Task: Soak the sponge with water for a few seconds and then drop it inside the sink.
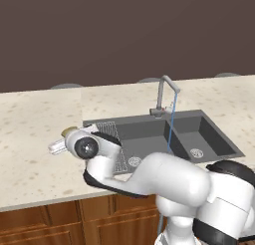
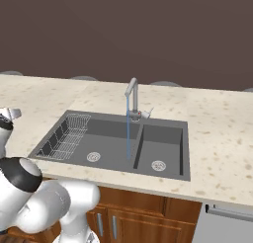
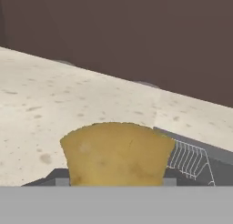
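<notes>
A rendered domestic kitchen. A dark grey two-basin sink [image 2: 163, 138] is recessed in a speckled beige stone tabletop [image 2: 217, 133]. Behind the sink's divider stands a grey gooseneck faucet [image 2: 132, 96], running a thin blue stream of water [image 2: 128, 133]. A wire drainboard [image 2: 66, 136] occupies the sink's left end. Below the sink's front edge, wooden cabinet doors [image 2: 123, 220] with metal handles; behind it, a plain brown wall [image 2: 126, 34].
</notes>
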Motion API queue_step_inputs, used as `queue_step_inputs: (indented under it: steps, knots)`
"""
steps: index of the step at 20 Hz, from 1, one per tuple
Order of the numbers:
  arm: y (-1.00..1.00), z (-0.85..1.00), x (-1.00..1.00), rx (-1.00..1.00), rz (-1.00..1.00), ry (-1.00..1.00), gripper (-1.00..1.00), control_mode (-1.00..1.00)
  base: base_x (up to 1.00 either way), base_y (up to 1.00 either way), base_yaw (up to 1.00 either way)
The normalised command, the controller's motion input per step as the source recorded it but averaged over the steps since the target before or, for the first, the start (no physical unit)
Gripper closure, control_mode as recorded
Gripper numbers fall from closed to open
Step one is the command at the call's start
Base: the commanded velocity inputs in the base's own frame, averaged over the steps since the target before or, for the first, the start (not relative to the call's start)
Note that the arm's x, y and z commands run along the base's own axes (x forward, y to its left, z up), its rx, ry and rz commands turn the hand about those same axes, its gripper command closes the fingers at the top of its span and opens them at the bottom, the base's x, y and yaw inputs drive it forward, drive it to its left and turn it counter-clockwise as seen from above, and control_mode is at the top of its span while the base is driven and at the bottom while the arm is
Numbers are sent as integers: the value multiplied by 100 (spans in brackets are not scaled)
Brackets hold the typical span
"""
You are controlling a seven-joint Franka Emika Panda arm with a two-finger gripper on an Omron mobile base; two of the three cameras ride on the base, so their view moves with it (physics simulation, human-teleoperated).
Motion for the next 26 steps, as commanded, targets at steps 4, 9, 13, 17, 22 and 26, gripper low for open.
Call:
queue_step_inputs:
  steps: [4,9,13,17,22,26]
  knots:
    - [-61,25,0,17,-2,-2,100,-100,0,0,0]
    - [-70,8,0,21,-2,0,100,-100,0,0,0]
    - [-76,3,0,21,-2,0,100,-100,0,0,0]
    - [-55,4,0,18,-2,7,100,-100,0,0,0]
    - [-49,0,0,12,-1,16,100,-100,0,0,0]
    - [-59,0,3,9,-7,18,100,-100,0,0,0]
